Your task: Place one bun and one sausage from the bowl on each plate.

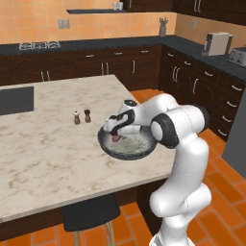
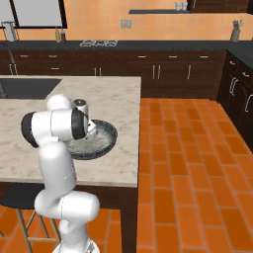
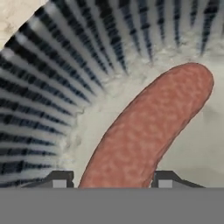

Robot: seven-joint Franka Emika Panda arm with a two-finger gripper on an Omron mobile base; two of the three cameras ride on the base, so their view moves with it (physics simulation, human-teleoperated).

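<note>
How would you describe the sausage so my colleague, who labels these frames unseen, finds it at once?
Start at the marble island counter and find the wide dark bowl near its right edge. The sausage lies inside it, straddled by the gripper. It is the reddish-brown curved link against the pale bowl floor.

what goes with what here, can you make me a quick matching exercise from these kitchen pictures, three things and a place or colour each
Things:
1. sausage
2. bowl
3. salt and pepper shakers

Descriptions:
A. dark grey with a streaky rim
B. standing side by side on the marble counter, left of the bowl in the left base view
C. reddish brown, lying in the bowl between the two fingertips

Pairs: 1-C, 2-A, 3-B
</note>
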